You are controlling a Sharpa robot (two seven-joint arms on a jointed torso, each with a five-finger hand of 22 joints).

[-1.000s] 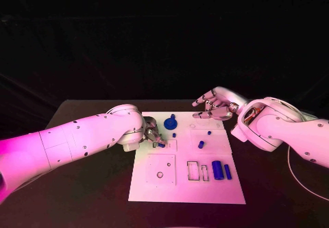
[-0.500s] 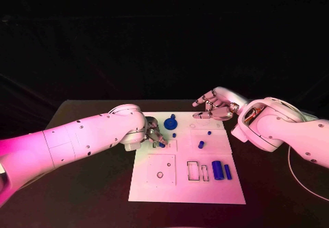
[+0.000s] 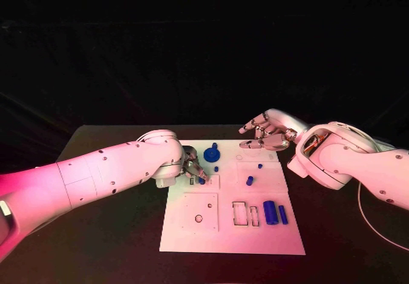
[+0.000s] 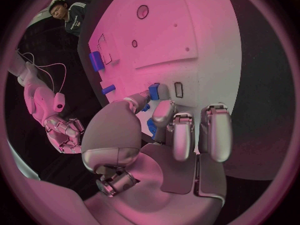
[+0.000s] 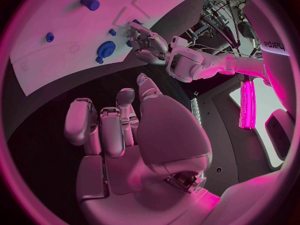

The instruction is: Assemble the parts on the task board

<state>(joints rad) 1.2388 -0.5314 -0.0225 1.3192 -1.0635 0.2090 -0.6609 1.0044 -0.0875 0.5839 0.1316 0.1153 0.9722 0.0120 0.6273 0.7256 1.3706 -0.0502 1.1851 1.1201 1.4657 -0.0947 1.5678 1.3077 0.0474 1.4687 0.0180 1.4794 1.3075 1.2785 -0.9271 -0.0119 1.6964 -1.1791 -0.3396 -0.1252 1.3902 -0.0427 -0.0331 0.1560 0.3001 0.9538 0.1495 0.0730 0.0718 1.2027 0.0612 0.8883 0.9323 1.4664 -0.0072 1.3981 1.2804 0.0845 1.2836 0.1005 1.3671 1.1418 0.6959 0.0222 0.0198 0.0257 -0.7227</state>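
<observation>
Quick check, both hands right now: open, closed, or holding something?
Left hand: pinching a small blue part over the task board.
Right hand: holding nothing, fingers curled apart, at the board's far edge.

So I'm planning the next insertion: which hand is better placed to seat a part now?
The left hand: it already pinches a small blue part low over the task board. The right hand hovers at the far edge, holding nothing.

A black table (image 3: 102,236) carries the white task board (image 3: 230,236) at its middle.
</observation>
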